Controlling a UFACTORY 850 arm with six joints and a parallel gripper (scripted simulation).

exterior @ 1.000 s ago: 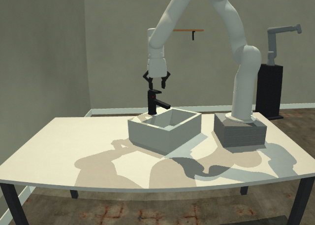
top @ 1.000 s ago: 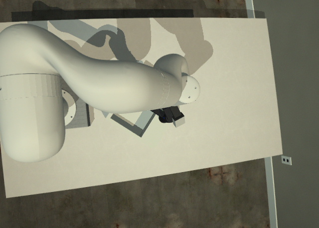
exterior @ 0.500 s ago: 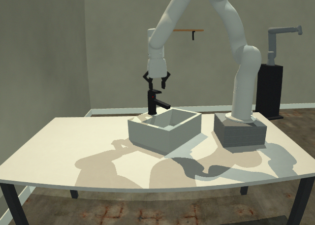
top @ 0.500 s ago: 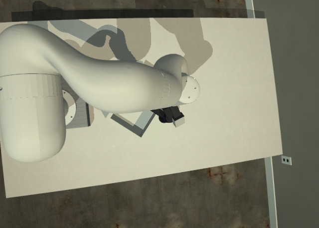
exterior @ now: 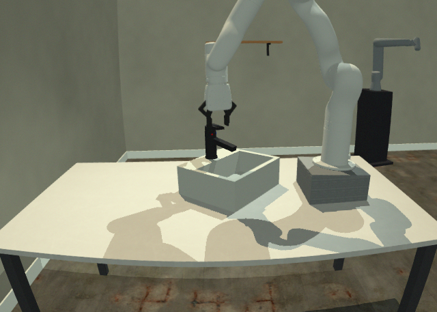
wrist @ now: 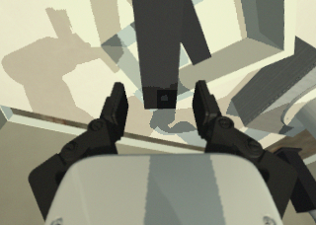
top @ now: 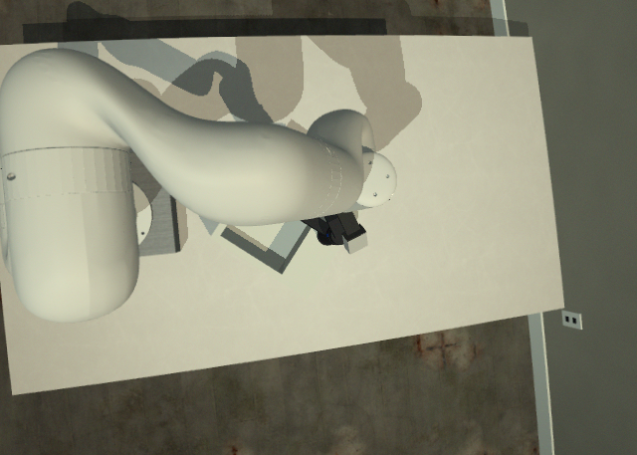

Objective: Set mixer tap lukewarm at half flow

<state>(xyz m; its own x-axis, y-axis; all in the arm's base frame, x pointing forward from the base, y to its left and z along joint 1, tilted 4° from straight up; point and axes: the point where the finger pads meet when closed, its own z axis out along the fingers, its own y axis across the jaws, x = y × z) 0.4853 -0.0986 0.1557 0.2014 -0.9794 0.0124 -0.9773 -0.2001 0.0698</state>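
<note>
Overhead, front-side, and downward wrist views

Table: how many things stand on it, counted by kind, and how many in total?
Sink: 1
Tap: 1
Arm pedestal: 1
Total: 3
</note>
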